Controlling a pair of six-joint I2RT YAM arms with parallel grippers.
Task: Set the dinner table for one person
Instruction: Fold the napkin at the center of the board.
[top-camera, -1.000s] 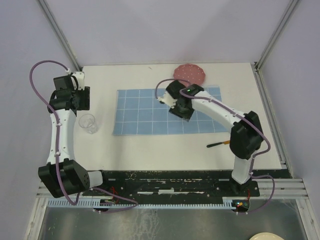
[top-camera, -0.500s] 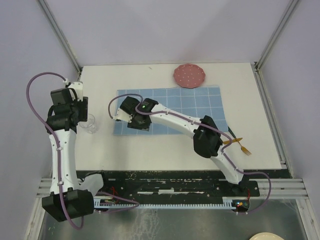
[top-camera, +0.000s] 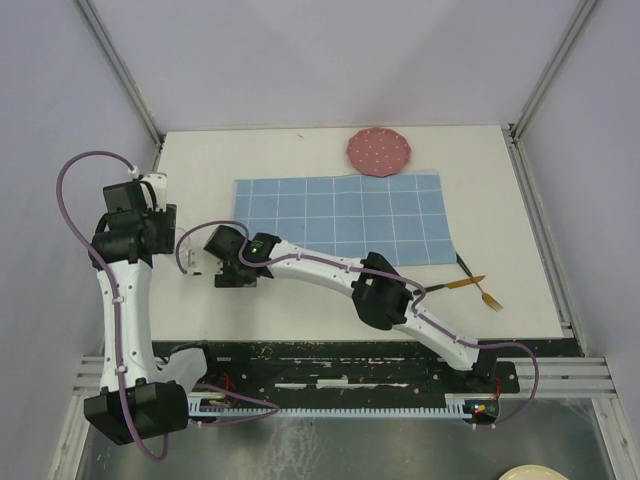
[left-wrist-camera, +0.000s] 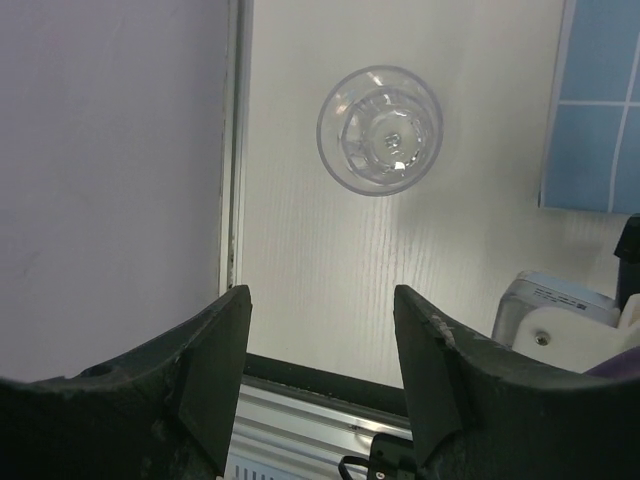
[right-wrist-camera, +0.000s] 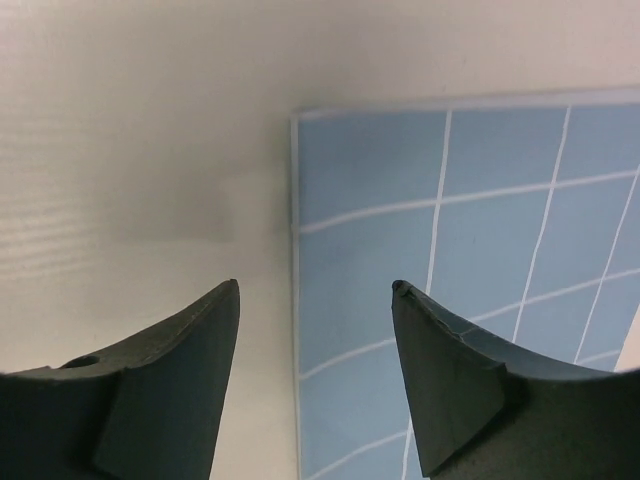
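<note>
The dinner table (top-camera: 300, 305) is a white rectangular top. My left gripper (top-camera: 148, 226) hangs at its left side, open and empty (left-wrist-camera: 320, 300). A clear glass (left-wrist-camera: 380, 130) stands upright beyond its fingertips, apart from them; in the top view the arms mostly hide it. My right gripper (top-camera: 208, 266) reaches far left, open and empty (right-wrist-camera: 315, 290), above the near left corner of the blue grid placemat (top-camera: 340, 220), whose edge (right-wrist-camera: 296, 300) runs between the fingers. A pink plate (top-camera: 379, 151) lies at the back. An orange fork (top-camera: 478, 288) lies at the right.
A dark green utensil (top-camera: 463, 266) lies beside the fork. The left wall and its metal rail (left-wrist-camera: 232, 150) run close to the glass. The right gripper's white housing (left-wrist-camera: 560, 320) sits near the glass. The right arm (top-camera: 330, 270) stretches across the front of the table.
My right gripper swept from the placemat's far right to its near left corner. My left gripper moved nearer the glass. The fork lies where it did before.
</note>
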